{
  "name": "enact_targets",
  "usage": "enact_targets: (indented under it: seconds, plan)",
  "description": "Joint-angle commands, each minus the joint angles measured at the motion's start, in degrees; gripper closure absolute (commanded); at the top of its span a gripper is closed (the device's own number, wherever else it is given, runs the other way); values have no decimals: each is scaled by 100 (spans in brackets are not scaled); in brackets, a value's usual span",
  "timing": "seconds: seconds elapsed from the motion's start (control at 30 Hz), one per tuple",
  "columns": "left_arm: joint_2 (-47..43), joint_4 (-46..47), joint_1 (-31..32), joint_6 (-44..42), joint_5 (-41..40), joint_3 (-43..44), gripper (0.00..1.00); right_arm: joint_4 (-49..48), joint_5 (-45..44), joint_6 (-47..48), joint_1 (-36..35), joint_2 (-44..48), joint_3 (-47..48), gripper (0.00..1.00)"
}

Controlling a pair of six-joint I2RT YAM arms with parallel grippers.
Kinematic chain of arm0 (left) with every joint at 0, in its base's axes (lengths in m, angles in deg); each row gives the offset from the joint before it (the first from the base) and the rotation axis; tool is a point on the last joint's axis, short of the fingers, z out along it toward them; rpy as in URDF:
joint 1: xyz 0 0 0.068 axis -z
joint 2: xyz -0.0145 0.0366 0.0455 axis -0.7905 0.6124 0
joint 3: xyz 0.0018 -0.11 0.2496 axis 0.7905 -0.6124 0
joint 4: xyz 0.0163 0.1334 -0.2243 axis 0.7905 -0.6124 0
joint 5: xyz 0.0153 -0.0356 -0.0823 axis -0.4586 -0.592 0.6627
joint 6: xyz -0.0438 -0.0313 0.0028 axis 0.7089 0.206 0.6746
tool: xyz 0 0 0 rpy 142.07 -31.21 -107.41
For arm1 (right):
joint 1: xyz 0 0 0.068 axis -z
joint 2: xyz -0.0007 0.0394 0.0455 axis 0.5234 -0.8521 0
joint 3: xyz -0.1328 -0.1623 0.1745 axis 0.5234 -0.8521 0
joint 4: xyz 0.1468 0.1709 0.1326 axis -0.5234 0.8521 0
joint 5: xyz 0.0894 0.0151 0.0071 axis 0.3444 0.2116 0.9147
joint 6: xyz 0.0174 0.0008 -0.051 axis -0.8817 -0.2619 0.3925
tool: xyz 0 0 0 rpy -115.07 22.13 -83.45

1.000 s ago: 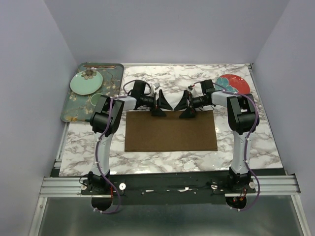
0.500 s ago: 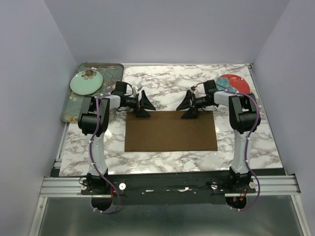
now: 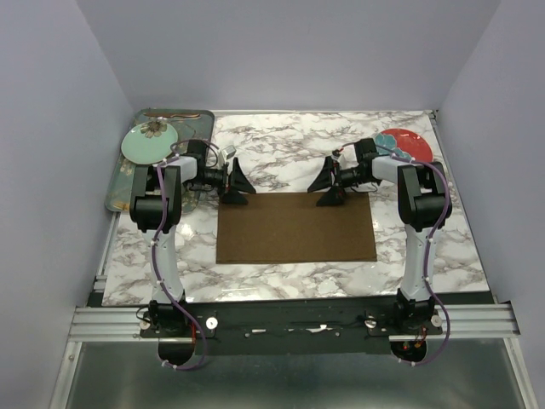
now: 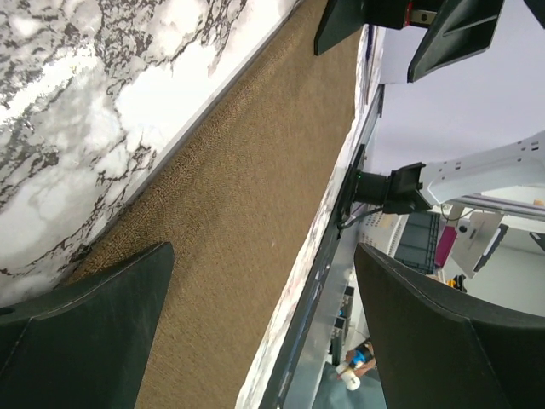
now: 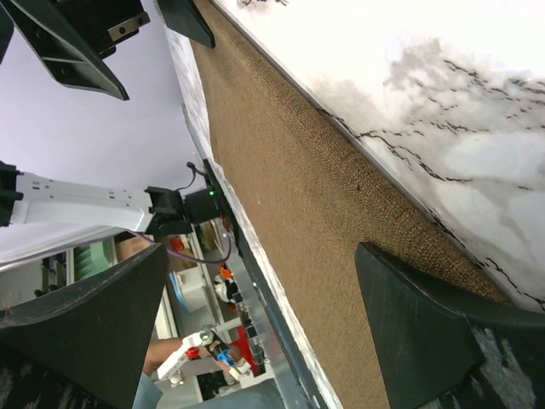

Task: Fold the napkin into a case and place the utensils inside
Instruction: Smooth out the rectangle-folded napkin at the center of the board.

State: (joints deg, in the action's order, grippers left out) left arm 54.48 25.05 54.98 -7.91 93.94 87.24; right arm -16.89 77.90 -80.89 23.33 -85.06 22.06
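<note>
A: Brown cloth, flat and already folded once: the napkin [image 3: 295, 227] lies mid-table [image 3: 289, 145], between the arms. No case formed yet.

B: Step in hand?

A: By my reading, the approach for the next fold. The left gripper [image 3: 236, 184] is at the far-left corner. The right gripper [image 3: 326, 186] is on the far edge, well in from the far-right corner.

B: Jaws?

A: Both spread wide, nothing held. In each wrist view the far hem runs to one finger, not across the gap between the fingers (contact with the cloth: cannot tell).

B: What does the next move call for?

A: Probably dropping the lower fingers under the hem, pinching at both points together, then lifting and carrying that edge toward the near side. An uneven pinch would likely skew the fold.

B: Utensils?

A: A thin copper stick [image 3: 170, 114] seems to lie along the far rim of the tray [image 3: 115, 192], well apart from the napkin. Blue-handled one: not made out.
</note>
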Motion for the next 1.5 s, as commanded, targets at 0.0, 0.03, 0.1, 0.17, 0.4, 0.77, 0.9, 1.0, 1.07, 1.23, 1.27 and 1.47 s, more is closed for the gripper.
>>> enact_targets:
  seconds: [0.0, 0.03, 0.1, 0.17, 0.4, 0.77, 0.9, 1.0, 1.07, 1.23, 1.27, 1.47]
  plan:
    - [98, -487, 68, -540, -457, -26, 1, 322, -603, 614, -117, 109, 193, 0]
    - [90, -478, 86, -540, -466, -26, 1, 305, -533, 579, -187, 206, 255, 0]
    - [98, -478, 139, -531, -475, -35, 1, 182, -321, 307, -433, 329, 482, 0]
    - [98, -470, 165, -540, -545, -61, 1, -37, -260, -139, -643, 373, 571, 0]
    - [54, -373, 183, -522, -721, -175, 1, -1547, -198, -1643, -1075, -21, 870, 0]
    - [107, -391, 174, -487, -861, -149, 1, -2605, -154, -2858, -1331, -1015, 976, 0]
    - [107, -408, 174, -496, -914, -166, 1, -2553, -5, -2560, -1190, -1024, 643, 0]
    - [107, -478, 156, -557, -940, -167, 1, -2273, 100, -2226, -979, -998, 510, 0]
    - [107, -505, 130, -575, -967, -184, 1, -2087, 153, -1902, -813, -919, 414, 0]
    - [98, -514, 112, -584, -1020, -193, 1, -1280, 224, -1119, -487, -690, 255, 0]
    - [90, -522, 104, -593, -1028, -193, 1, -1191, 241, -935, -391, -629, 212, 0]
    - [107, -549, 95, -610, -1090, -175, 1, -453, 233, -205, 83, -488, 106, 0]
